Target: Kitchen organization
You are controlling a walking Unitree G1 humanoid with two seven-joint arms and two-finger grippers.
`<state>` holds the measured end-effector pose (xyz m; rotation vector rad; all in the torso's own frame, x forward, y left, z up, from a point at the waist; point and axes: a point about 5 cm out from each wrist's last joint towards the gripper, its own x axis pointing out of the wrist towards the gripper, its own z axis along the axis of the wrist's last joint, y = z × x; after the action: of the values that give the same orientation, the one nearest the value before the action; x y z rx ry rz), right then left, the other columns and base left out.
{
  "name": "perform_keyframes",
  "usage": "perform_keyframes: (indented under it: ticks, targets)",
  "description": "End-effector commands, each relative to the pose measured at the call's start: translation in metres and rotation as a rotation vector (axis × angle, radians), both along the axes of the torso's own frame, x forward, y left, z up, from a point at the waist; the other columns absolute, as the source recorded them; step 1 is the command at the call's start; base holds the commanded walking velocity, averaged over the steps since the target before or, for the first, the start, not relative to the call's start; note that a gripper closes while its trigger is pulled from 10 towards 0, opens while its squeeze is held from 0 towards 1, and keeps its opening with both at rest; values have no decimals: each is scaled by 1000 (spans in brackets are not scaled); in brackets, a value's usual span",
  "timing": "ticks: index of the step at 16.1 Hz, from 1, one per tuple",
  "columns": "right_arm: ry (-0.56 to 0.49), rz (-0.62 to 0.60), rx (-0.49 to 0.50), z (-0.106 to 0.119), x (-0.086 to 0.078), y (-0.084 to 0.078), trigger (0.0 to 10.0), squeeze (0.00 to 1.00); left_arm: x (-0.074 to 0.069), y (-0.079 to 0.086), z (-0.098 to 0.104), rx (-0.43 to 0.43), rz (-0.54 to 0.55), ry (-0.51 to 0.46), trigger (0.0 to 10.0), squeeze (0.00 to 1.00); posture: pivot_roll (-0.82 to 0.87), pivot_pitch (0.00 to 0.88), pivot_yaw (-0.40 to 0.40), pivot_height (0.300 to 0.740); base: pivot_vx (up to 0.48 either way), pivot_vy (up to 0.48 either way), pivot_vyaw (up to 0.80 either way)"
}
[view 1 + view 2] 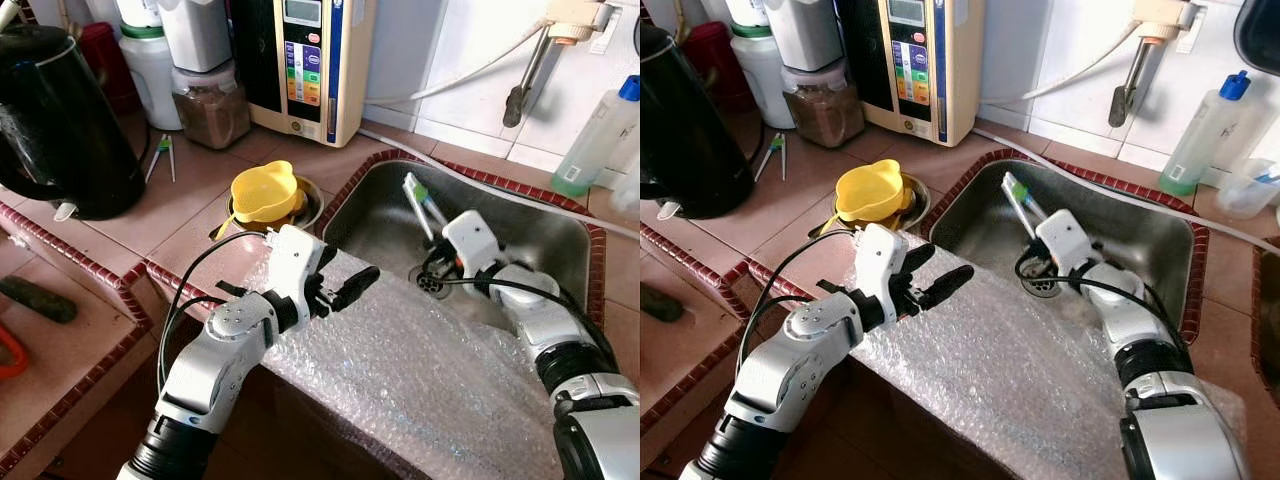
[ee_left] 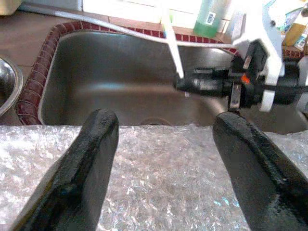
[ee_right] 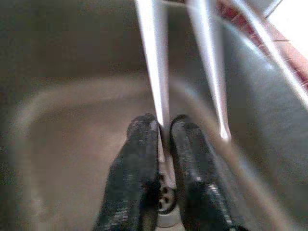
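The right gripper [image 3: 163,139] reaches down into the stainless sink [image 1: 540,235], just above the drain [image 1: 432,282]. Its two black fingers [image 3: 137,159] are pressed narrowly on the lower end of one of a pair of white training chopsticks, which is held up in the air with its green clip uppermost. In the right wrist view a second pale stick stands just beside the held one; that picture is blurred, but it is the other chopstick of the joined pair.

The left gripper [image 1: 340,283] hovers over a sheet of bubble wrap [image 1: 420,370] that drapes the front edge of the sink and the tiled surface [image 1: 200,190]. Its fingers [image 2: 82,168] are spread wide and hold nothing, pointing across toward the right arm.

Beside the sink's left rim, a yellow funnel-shaped cup [image 1: 265,192] sits in a small metal bowl [image 1: 310,205]. Further left on the surface stands a black kettle [image 1: 60,120], and behind it a jar of brown powder [image 1: 210,105] and a white water appliance with coloured buttons [image 1: 305,60]. A clear bottle with a blue cap [image 1: 600,135] stands near the sink's far right corner, against the white wall tiles.
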<state>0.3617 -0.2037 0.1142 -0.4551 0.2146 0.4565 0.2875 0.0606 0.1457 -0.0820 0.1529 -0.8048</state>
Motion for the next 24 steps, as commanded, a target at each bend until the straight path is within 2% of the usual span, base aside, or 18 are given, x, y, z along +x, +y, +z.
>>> perform_keyframes:
  ticks: [1,4,8,10,13,15,16,17,18,20,21,24]
  targets:
    - [18,0,25,-3,0,4,10000,1000,1,-1,2,27,7,-25,10000,1000,-67,44,33,740,0,0,0]
    - [49,-26,73,-13,-5,5,10000,1000,2,0,2,35,15,-29,10000,1000,-68,46,36,740,0,0,0]
    - [20,-119,162,-16,-7,7,10000,1000,4,0,2,34,37,-45,10000,1000,-68,47,35,740,0,0,0]
    - [-21,-153,276,-13,-9,18,10000,1000,9,2,5,18,80,-54,10000,1000,-68,49,38,740,0,0,0]
    - [-55,-172,337,-12,-15,27,10000,1000,14,6,9,4,146,-79,10000,1000,-72,50,42,740,0,0,0]
    - [-128,-182,338,-7,-21,27,10000,1000,25,18,15,-10,260,-121,10000,1000,-78,51,43,740,0,0,0]
    - [-173,-206,369,-1,-24,25,10000,1000,35,29,21,-29,365,-142,10000,1000,-79,51,42,740,0,0,0]
    - [-189,-210,376,1,-24,24,10000,1000,38,32,22,-40,385,-142,10000,1000,-81,51,42,740,0,0,0]
    - [-249,-216,394,11,-28,25,10000,1000,47,41,26,-48,465,-142,10000,1000,-83,52,43,740,0,0,0]
    - [-304,-183,427,26,-34,32,10000,1000,62,57,31,-50,600,-126,10000,1000,-93,56,50,740,0,0,0]
    - [-343,-137,421,36,-40,41,10000,1000,72,68,36,-80,676,-123,10000,1000,-97,56,54,740,0,0,0]
    - [-353,-62,449,47,-52,57,10000,1000,84,82,38,-89,768,-79,10000,1000,-104,60,62,740,0,0,0]
